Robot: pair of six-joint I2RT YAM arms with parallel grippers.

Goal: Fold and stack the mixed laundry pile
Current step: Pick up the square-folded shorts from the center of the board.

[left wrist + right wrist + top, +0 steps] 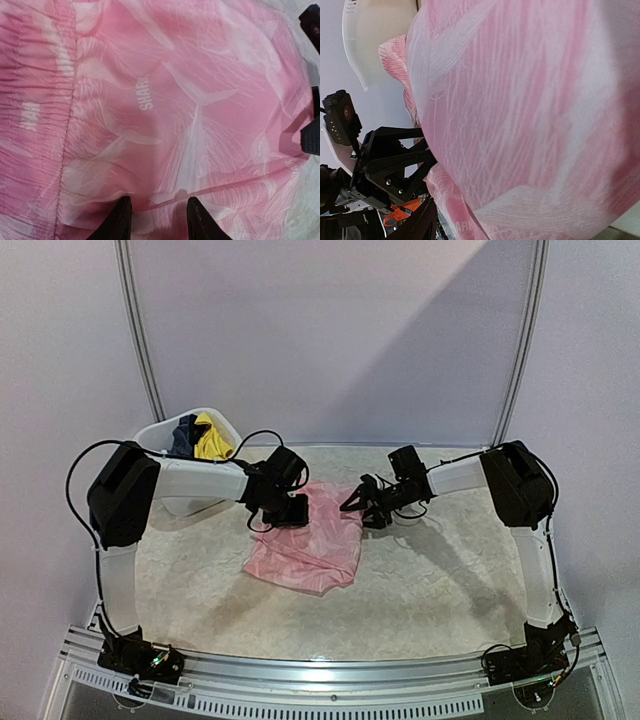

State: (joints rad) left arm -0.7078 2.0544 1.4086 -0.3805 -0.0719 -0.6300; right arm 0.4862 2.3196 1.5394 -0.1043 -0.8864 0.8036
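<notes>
A thin pink garment [305,540] with pale shark print lies spread in the middle of the table. My left gripper [288,510] sits over its far left edge. In the left wrist view its fingertips [120,220] stand apart just above the pink cloth [165,110], holding nothing. My right gripper [353,502] is at the garment's far right edge. In the right wrist view pink cloth [520,110] hangs close over the lens. One finger [417,225] shows far to the left and the other is hidden. A navy piece [184,434] and a yellow piece [211,440] lie in the tub.
The white plastic tub [160,432] stands at the back left behind the left arm; it also shows in the right wrist view [370,35]. The right gripper's black parts [312,130] show at the right edge of the left wrist view. White walls close the back.
</notes>
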